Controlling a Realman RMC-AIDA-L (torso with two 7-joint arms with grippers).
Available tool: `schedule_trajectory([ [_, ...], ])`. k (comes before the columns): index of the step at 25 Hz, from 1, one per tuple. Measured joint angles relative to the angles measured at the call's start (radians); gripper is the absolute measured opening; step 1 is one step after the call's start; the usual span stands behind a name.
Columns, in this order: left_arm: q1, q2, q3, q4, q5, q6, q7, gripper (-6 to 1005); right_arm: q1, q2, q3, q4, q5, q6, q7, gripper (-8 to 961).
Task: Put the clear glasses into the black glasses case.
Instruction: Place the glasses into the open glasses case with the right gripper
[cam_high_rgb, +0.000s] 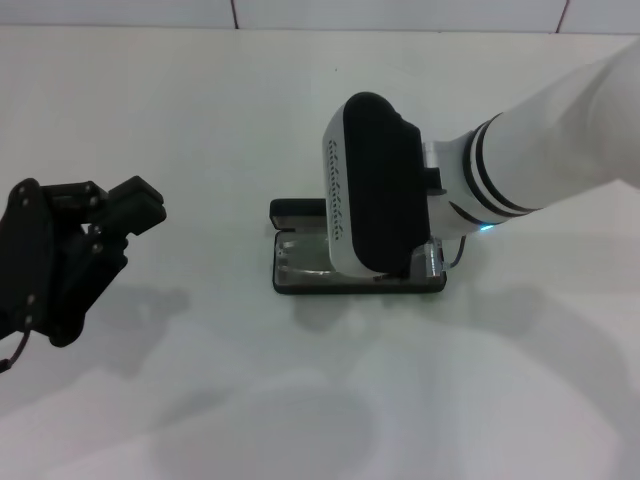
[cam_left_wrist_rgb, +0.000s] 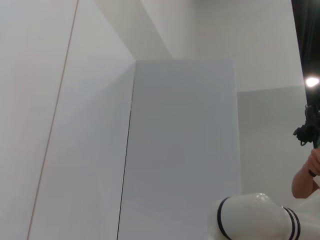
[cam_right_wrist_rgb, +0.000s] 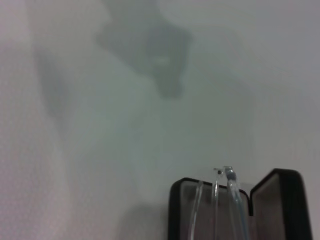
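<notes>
One step in hand: lowering the clear glasses (cam_right_wrist_rgb: 222, 202) into the open black glasses case (cam_high_rgb: 300, 275) mid-counter (cam_high_rgb: 200, 120), right gripper (cam_high_rgb: 375, 265) hidden so grip unknown, left gripper (cam_high_rgb: 125, 215) parked apart, seemingly closed; next, letting go gently.

Head view bright and evenly lit from overhead, white table (cam_high_rgb: 200, 120) near overexposed, with soft diffuse shadows below the left gripper (cam_high_rgb: 120, 225) and under the black glasses case (cam_high_rgb: 300, 275). Right wrist view dimmer and greyish, out of focus all over, blurry shadow patches on the table; clear glasses (cam_right_wrist_rgb: 230, 200) just readable. Left wrist view flat-lit, one small lamp glare (cam_left_wrist_rgb: 312, 81) at the edge.
</notes>
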Motion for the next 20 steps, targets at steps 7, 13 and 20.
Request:
schedule_trajectory([
  [7,0.002,-0.005,-0.002,-0.005,0.0,0.0,0.004,56,-0.002,0.0,-0.036,0.029,-0.022,0.058,0.0,184],
  [13,0.009,-0.007,-0.002,-0.005,-0.001,0.0,0.006,56,-0.012,0.0,-0.044,0.025,-0.027,0.065,0.001,191],
  [20,0.008,-0.007,-0.002,-0.005,0.0,0.0,0.006,56,-0.029,0.0,-0.044,0.007,-0.05,0.068,0.002,199],
])
